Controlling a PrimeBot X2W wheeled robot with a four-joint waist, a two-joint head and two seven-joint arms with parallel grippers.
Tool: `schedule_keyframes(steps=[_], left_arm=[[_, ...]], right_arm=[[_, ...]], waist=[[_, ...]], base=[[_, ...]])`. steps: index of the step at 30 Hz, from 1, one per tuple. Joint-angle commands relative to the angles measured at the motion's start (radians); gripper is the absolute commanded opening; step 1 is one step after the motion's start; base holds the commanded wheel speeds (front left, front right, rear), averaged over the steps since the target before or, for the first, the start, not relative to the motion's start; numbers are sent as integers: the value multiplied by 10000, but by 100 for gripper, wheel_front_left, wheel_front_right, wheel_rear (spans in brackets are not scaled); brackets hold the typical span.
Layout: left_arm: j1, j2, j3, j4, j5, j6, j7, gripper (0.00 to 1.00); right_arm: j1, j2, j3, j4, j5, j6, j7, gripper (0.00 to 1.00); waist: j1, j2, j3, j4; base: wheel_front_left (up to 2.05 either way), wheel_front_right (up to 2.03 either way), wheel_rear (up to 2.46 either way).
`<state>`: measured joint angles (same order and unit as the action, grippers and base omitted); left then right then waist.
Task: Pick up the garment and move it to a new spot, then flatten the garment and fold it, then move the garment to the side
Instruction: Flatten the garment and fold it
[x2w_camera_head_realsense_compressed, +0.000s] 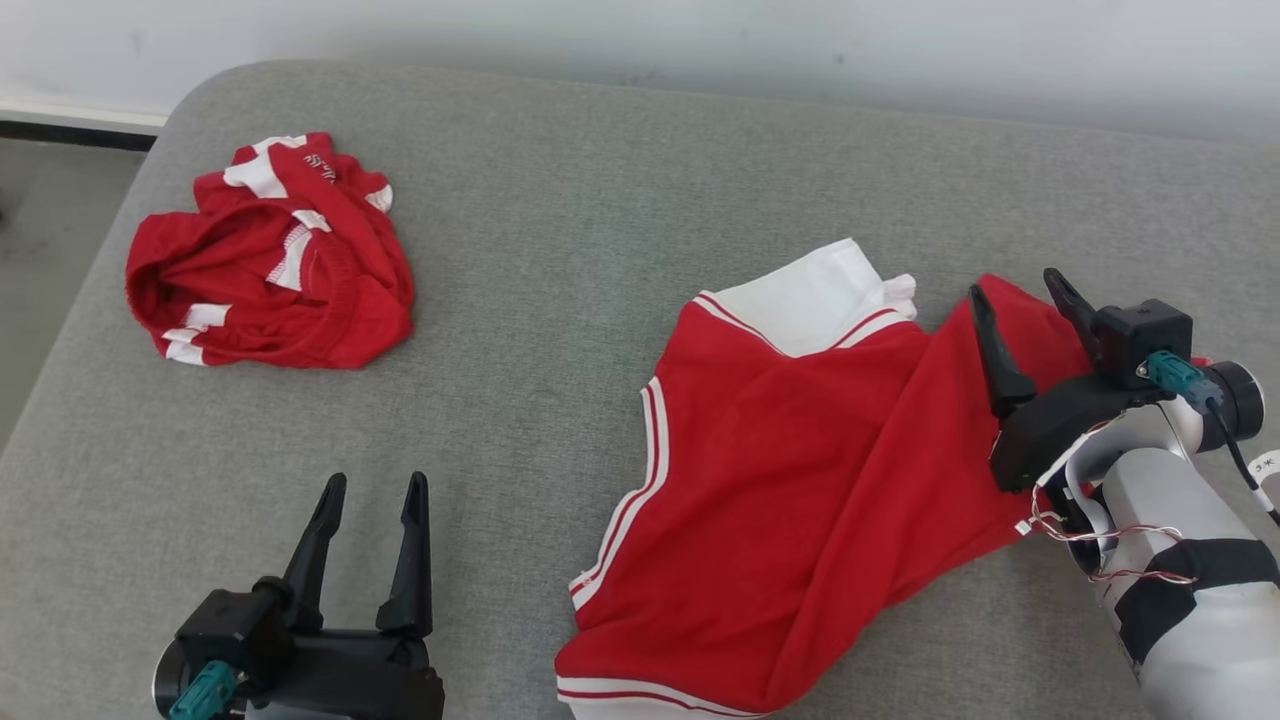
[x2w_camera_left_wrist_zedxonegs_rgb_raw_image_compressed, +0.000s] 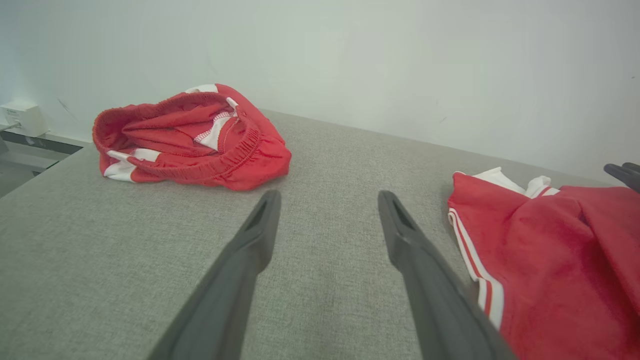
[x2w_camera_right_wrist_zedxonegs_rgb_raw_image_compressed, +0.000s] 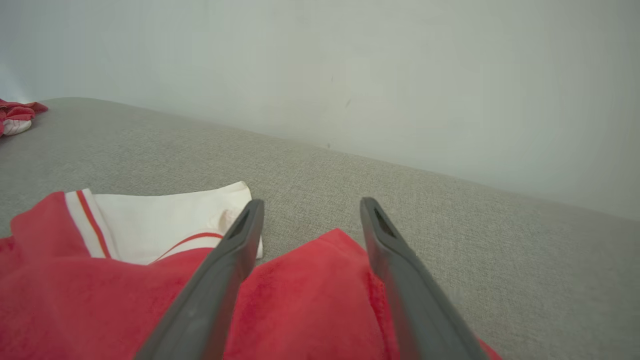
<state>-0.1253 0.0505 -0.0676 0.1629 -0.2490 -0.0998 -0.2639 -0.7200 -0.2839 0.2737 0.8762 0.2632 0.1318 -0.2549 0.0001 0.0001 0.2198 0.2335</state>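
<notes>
Red garment (x2w_camera_head_realsense_compressed: 800, 480) lies rumpled at 4 o'clock on the gray pad (x2w_camera_head_realsense_compressed: 600, 200). Our R gripper (x2w_camera_head_realsense_compressed: 1015, 283) hangs w/ fingers spread over its 3 o'clock edge. L gripper (x2w_camera_head_realsense_compressed: 376, 480) is spread too, over bare pad at 7. Risk: R fingers snag loose cloth and bunch it more, so creases get folded in.

Near hem of the garment (x2w_camera_head_realsense_compressed: 800, 450) is cut off at the head view's bottom edge; the right hand (x2w_camera_head_realsense_compressed: 1012, 282) hides its right side.
</notes>
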Motion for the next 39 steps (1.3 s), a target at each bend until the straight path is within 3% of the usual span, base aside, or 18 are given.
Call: schedule_keyframes(steps=[1,6,12,20,28,39], left_arm=[[-107,-1,41,-5,25,9,-10,100],[-40,-1,129,-46,143,-2,-10,100],[233,0,368,-102,346,-29,-10,100],[525,0,601,-187,516,-81,-10,100],[583,-2,634,-211,572,-119,-10,100],[360,-2,499,-141,402,-175,-10,100]], right_arm=[[-58,-33,61,-33,96,-22,-93,100],[399,-187,-141,-1078,163,-22,-104,100],[2332,-399,-929,-3361,35,-22,-92,100],[4678,-56,-1785,-4798,-111,-22,-94,100],[4953,139,-1714,-4765,-156,-22,-94,100],[3890,-188,-861,-3204,16,-22,-95,100]], waist=[[-1,-1,-140,-309],[-1,-1,-343,-695],[-1,-1,-750,-1206],[-1,-1,-992,-1438],[-1,-1,-1038,-1396],[-1,-1,-691,-915]], base=[[0,0,0],[0,0,0],[0,0,0],[0,0,0],[0,0,0],[0,0,0]])
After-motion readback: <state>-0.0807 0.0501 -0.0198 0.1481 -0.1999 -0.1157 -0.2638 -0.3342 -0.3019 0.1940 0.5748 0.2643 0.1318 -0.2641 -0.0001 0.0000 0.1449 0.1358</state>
